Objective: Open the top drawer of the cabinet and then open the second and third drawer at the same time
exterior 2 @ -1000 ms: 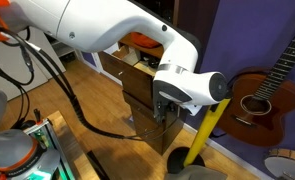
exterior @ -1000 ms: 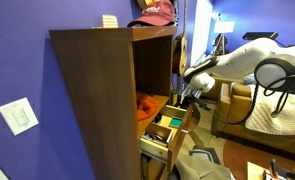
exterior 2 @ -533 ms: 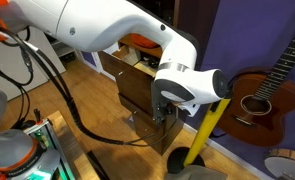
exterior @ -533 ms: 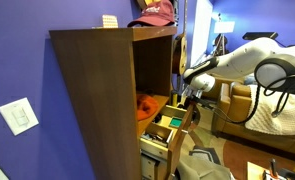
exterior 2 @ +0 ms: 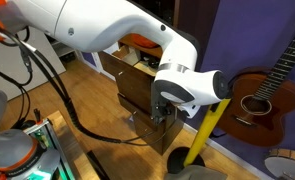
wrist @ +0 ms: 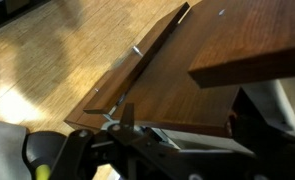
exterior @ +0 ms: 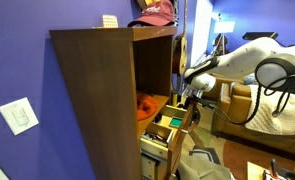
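Note:
The brown wooden cabinet (exterior: pixel 97 90) stands against the blue wall. Its open shelf holds something orange (exterior: pixel 146 104). The top drawer (exterior: pixel 171 125) is pulled out, with green items inside, and a lower drawer (exterior: pixel 155 150) sticks out below it. My gripper (exterior: pixel 191 99) is at the drawer fronts. In an exterior view (exterior 2: pixel 164 110) it sits over the front of the lower drawers (exterior 2: pixel 152 128). In the wrist view my fingers (wrist: pixel 177 125) stand apart on either side of a wooden drawer front (wrist: pixel 212 45).
A guitar (exterior 2: pixel 259 100) leans on the wall next to the cabinet, and a yellow pole (exterior 2: pixel 211 126) stands beside the drawers. A red cap (exterior: pixel 155 12) lies on the cabinet top. A brown armchair (exterior: pixel 239 105) stands behind the arm. The floor is wood (wrist: pixel 57 60).
My gripper shifted slightly at the drawer fronts between the oldest frames; over the last half second nothing visibly moved.

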Motion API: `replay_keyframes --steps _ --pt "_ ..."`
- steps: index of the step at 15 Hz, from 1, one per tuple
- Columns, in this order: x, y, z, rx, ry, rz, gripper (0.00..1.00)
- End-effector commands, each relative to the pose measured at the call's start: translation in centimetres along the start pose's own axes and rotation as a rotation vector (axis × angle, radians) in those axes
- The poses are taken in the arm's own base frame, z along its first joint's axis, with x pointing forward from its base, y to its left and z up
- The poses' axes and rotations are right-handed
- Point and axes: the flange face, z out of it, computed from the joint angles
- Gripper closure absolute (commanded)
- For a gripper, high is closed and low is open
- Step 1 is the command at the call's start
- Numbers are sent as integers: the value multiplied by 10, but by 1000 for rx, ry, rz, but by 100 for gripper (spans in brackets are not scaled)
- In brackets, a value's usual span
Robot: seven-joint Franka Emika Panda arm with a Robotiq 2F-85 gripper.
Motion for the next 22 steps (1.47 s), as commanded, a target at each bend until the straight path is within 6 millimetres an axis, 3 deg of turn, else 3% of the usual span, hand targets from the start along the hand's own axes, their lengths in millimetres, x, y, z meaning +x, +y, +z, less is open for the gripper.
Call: replay_keyframes --steps 1,5,9,18,22 --pt "15 39 -1 -19 84 108 0" --pt "28 75 -6 -37 169 209 0" --pt "33 89 12 19 143 313 0" --pt "47 76 65 171 69 427 0" --pt "45 74 80 182 -10 458 0"
